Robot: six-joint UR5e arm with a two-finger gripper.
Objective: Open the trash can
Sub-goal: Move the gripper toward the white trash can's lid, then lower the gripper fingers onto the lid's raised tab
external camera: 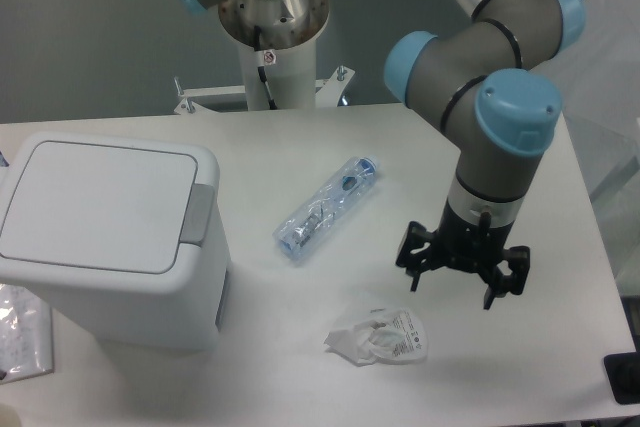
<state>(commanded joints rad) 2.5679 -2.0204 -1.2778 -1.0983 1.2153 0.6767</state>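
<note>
A white counter (300, 347) fills most of the view under even, soft light. Behind it stands a plain grey-green wall (90, 37). A white metal bracket (225, 95) lines the counter's far edge.

On my counter (330, 137) I count one trash can (105, 237), one clear packet with a blue part inside (327, 209), one crumpled white wrapper (378, 335), and one plastic sheet at the left edge (20, 332). I have one pincer (462, 272).
</note>
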